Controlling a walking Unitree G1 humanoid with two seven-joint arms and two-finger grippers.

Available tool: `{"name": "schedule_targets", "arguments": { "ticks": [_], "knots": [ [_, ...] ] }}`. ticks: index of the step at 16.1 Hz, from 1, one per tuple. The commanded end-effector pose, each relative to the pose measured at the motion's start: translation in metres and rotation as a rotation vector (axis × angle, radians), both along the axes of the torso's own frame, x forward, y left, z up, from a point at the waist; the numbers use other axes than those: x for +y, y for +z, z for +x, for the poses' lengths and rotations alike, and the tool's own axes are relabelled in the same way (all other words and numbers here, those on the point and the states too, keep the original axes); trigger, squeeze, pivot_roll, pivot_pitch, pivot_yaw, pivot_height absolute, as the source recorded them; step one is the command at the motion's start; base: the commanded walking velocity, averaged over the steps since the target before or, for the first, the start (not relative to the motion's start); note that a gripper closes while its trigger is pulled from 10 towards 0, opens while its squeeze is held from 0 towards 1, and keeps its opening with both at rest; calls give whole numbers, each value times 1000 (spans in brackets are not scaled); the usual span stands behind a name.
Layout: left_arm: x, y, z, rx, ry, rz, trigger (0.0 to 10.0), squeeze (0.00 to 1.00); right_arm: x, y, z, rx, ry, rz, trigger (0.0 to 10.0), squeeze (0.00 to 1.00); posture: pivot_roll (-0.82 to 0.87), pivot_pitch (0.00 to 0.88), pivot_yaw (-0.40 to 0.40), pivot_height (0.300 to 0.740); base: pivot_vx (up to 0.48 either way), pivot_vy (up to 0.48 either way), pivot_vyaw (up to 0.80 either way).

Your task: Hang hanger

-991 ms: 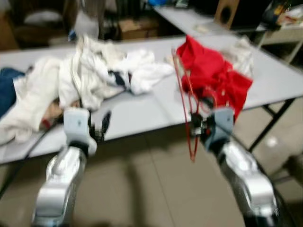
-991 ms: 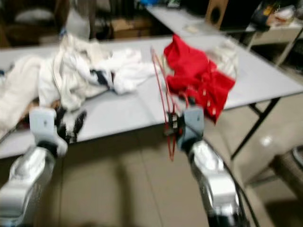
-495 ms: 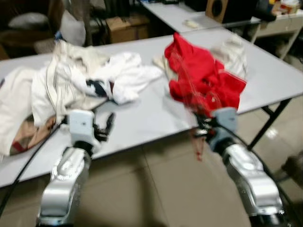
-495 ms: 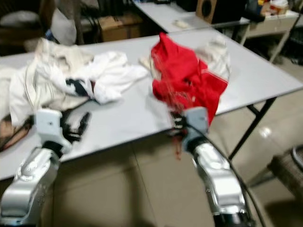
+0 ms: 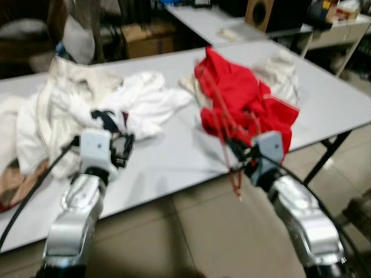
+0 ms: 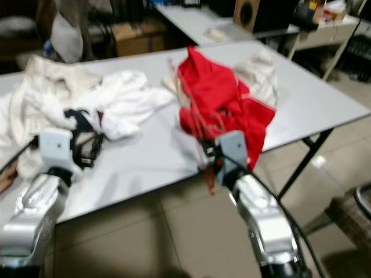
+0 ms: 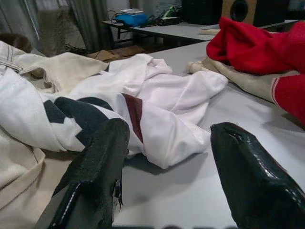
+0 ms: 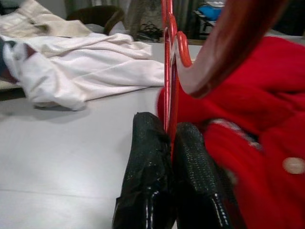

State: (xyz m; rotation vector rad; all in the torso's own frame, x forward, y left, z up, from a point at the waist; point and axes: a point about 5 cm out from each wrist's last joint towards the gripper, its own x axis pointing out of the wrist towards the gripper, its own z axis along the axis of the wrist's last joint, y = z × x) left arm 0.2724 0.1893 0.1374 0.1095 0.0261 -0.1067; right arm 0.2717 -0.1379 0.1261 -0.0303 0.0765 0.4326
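Note:
A thin red hanger (image 5: 215, 110) is held at its lower end by my right gripper (image 5: 239, 157), which is shut on it at the table's front edge. It leans up across a crumpled red garment (image 5: 249, 95). In the right wrist view the fingers (image 8: 147, 176) press together on the hanger (image 8: 167, 71), with the red garment (image 8: 267, 119) just beyond. My left gripper (image 5: 123, 149) is open over the grey table (image 5: 174, 153), next to a pile of white clothes (image 5: 124, 104). The left wrist view has its fingers (image 7: 97, 176) spread wide before the white garment (image 7: 167, 105).
More cream and white clothing (image 5: 35, 121) covers the table's left part. A black cable (image 5: 26, 200) hangs by my left arm. The table's folding legs (image 5: 327, 157) stand at the right. Behind are a second table (image 5: 211, 17), a speaker box (image 5: 265, 13) and cardboard boxes (image 5: 142, 37).
The view has shifted and the table looks closer. The hanger now leans further over the red garment, still gripped. My left gripper has come in over the table beside the white clothes.

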Motion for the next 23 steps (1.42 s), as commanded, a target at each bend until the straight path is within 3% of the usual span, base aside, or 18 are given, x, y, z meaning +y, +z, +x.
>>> {"name": "schedule_targets", "arguments": {
  "ticks": [1,7,12,13,14,16,18,23],
  "knots": [
    [10,-1,0,9,32,19,10000,0,4,6,0,-24,13,2,10000,0,-4,0,14,740,0,0,0],
    [20,-4,8,18,121,8,10000,0,5,8,0,-29,31,16,10000,0,0,9,-4,740,135,0,0],
    [49,-15,37,100,267,-4,10000,0,2,7,5,-25,12,10,10000,0,-5,8,-13,740,0,0,0],
    [61,-13,49,96,315,-63,10000,0,6,11,6,-30,17,28,10000,0,-9,12,-12,740,0,0,0],
    [62,-12,53,91,309,-88,10000,0,6,12,6,-32,21,28,10000,0,-10,14,-10,740,0,0,0],
    [57,-8,70,75,236,-258,10000,0,6,11,6,-30,8,34,10000,0,-20,20,-7,740,0,0,0],
    [58,-4,82,58,219,-341,10000,0,7,12,6,-32,3,37,10000,0,-24,21,-7,740,0,0,0],
    [49,7,104,50,176,-248,10000,0,1,13,1,-33,-16,20,10000,0,-71,40,5,740,0,0,0]
  ]
}}
